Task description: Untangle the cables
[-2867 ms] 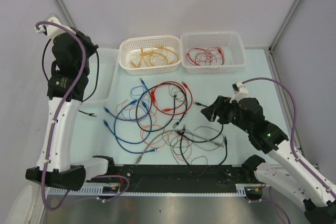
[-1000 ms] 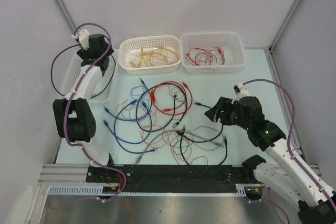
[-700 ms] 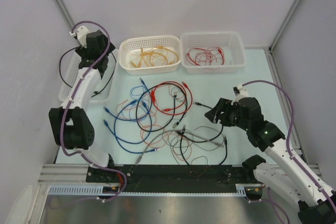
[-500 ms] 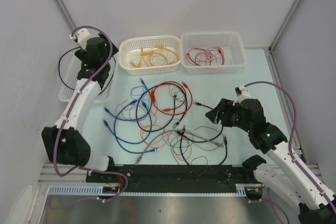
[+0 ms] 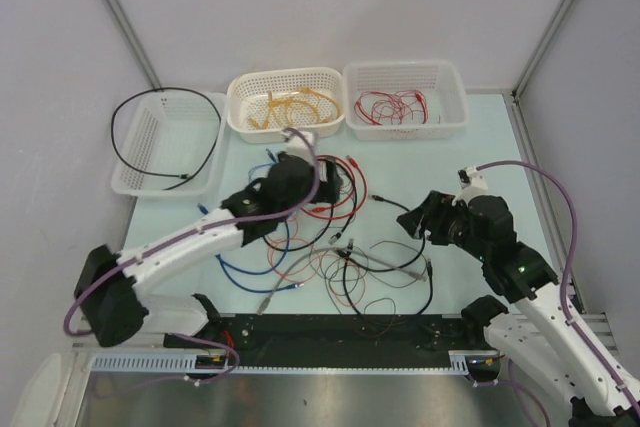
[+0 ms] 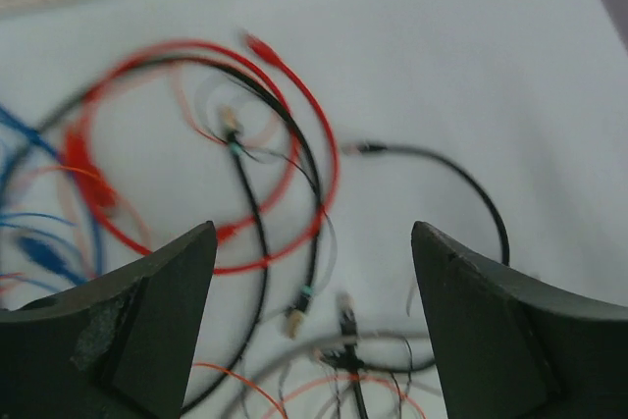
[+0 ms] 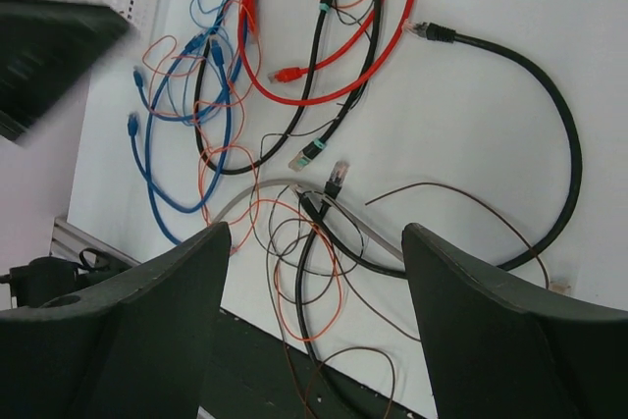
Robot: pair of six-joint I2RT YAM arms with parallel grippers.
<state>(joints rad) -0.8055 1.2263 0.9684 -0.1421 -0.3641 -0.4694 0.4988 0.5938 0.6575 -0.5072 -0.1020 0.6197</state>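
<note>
Left jaws and right jaws both spread wide, holding nothing; the cables [image 5: 345,255] lie tangled on the surface [image 5: 500,147] beneath and between them. Light, limp, prone to snagging: best pinched on a free outer loop

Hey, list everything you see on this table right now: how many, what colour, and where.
left basket: one, white, far left, black cable draped across it
middle basket: one, white, far centre, holds orange-yellow cables
right basket: one, white, far right, holds red wires
tangled cables: many, red, blue, black, grey, orange, table centre
table: one, pale green
left arm: white and black, extended over the tangle, jaws open
right arm: white and black, right of the tangle, jaws open
</note>
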